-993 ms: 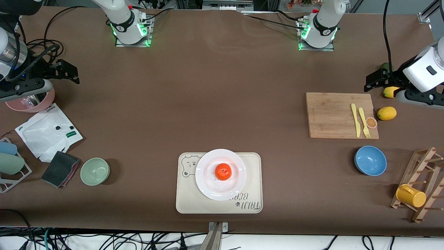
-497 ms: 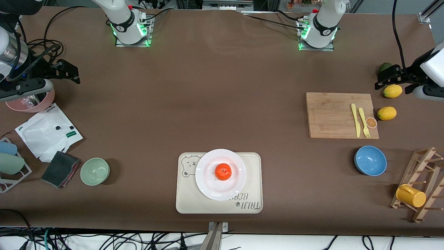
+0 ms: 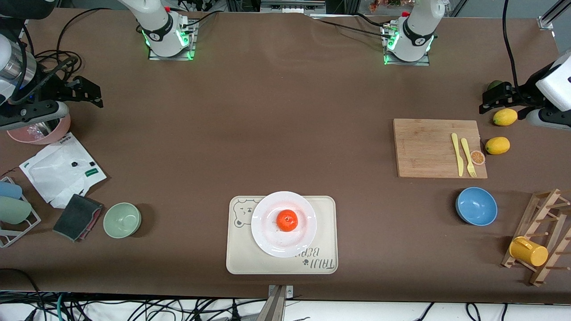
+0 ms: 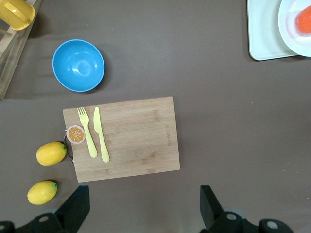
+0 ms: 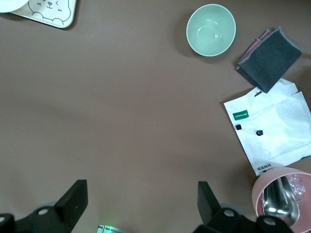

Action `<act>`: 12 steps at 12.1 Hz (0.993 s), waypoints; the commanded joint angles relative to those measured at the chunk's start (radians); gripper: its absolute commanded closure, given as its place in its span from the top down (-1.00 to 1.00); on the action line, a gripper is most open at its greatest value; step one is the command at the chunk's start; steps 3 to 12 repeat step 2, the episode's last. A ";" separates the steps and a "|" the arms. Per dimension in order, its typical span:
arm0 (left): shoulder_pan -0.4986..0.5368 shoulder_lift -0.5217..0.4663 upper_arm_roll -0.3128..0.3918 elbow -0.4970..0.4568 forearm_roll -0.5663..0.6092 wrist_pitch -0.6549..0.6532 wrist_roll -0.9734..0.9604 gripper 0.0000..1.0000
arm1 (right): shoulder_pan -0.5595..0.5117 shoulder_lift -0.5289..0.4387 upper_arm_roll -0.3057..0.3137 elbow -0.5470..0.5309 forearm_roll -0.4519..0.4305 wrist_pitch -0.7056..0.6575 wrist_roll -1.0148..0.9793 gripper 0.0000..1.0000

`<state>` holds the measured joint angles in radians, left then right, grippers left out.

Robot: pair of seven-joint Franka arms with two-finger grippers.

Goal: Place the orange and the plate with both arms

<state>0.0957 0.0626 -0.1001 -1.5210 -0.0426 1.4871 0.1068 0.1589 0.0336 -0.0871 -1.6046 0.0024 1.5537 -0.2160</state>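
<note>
The orange (image 3: 287, 220) sits in the middle of the white plate (image 3: 266, 208), which rests on a beige bear-printed tray (image 3: 241, 256) near the front edge. The left wrist view catches the orange (image 4: 305, 19) and plate (image 4: 287, 14) at its border. My left gripper (image 3: 493, 96) hangs open over bare tablecloth at the left arm's end, beside a lemon; in its wrist view the left gripper (image 4: 143, 206) holds nothing. My right gripper (image 3: 87, 91) hangs open and empty over bare cloth by the pink bowl, and the right gripper (image 5: 141, 201) shows the same from the wrist.
A wooden cutting board (image 3: 437, 148) carries a yellow knife, a fork and an orange slice (image 3: 477, 157). Two lemons (image 3: 497, 145), a blue bowl (image 3: 476, 206) and a rack with a yellow cup (image 3: 528, 251) stand nearby. Pink bowl (image 3: 40, 131), white bag (image 3: 58, 171), grey cloth (image 3: 78, 217), green bowl (image 3: 122, 220).
The left arm has drawn back toward its end of the table, uncovering the lemon it was over. The right arm, orange and plate have not moved.
</note>
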 commanded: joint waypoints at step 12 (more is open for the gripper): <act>0.006 -0.007 -0.003 0.005 0.018 -0.014 0.010 1.00 | -0.002 0.012 0.003 0.029 0.008 -0.018 0.004 1.00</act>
